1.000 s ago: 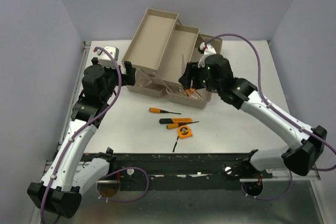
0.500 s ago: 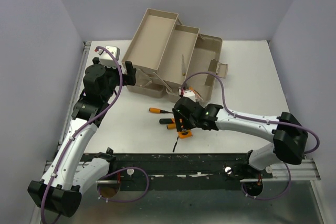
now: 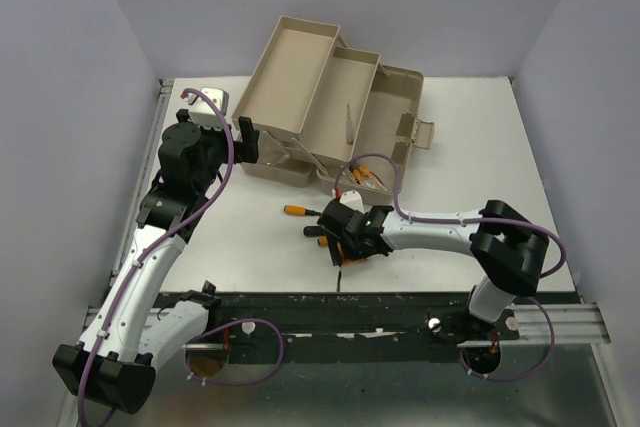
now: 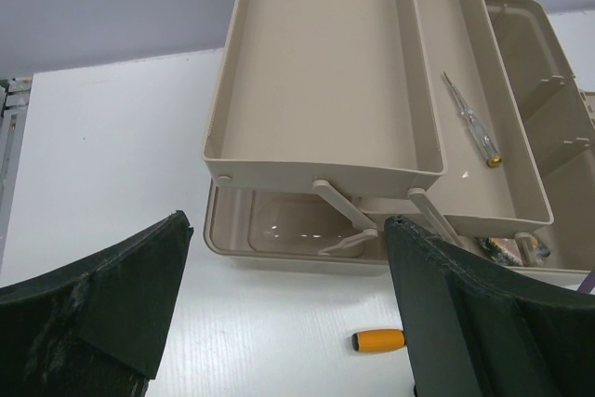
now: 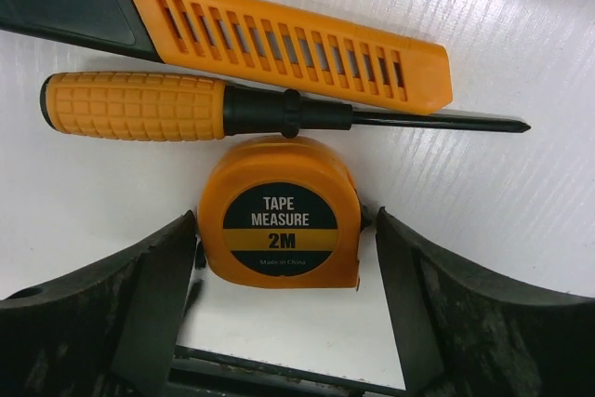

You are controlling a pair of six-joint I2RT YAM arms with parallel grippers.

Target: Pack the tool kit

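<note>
A squat orange tape measure (image 5: 282, 216) lay face-up near the near edge of the white table (image 3: 470, 147), directly between the right gripper's (image 3: 348, 244) spread, empty jaws. An orange-handled screwdriver (image 5: 139, 106) lay crosswise just beyond it. The left gripper (image 3: 243, 139), jaws wide and empty, hovered by the open beige plastic toolbox (image 3: 300, 67) at the far edge.
</note>
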